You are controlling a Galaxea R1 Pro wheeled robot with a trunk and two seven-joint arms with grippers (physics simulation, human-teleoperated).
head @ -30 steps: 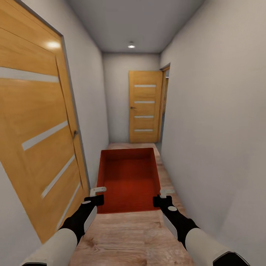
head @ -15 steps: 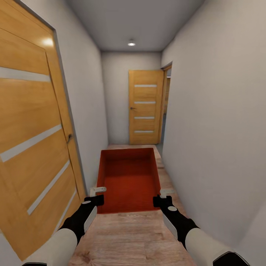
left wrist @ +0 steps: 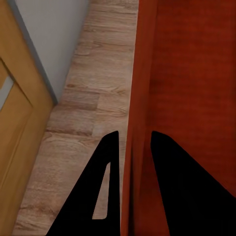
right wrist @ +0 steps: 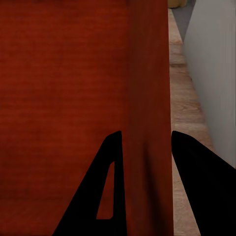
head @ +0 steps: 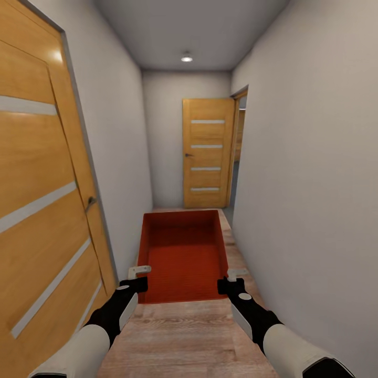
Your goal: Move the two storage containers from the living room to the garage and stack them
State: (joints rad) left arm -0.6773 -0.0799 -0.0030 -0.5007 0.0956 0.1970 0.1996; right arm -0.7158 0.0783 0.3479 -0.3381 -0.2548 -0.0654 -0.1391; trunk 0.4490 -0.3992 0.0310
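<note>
Corridor: narrow, white walls, wood-plank floor (head: 184,336), wooden panel door (head: 207,152) at the far end, another door (head: 37,210) close at left.
Storage container (head: 182,257): orange-red, open, carried low ahead between both arms, level.
Left gripper (head: 137,278): clamped over the container's left wall, one finger each side.
Right gripper (head: 231,279): same on the right wall.
Carrying well: keep level, centred, clear of the left door.
Writing: none legible.

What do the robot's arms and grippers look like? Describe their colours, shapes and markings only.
Each forearm is a smooth white cylinder leading into a black wrist with a pale grey panel. The left gripper and right gripper have short, flat, light grey fingers on black bases. In the wrist views the fingers look like black tapered wedges.
</note>
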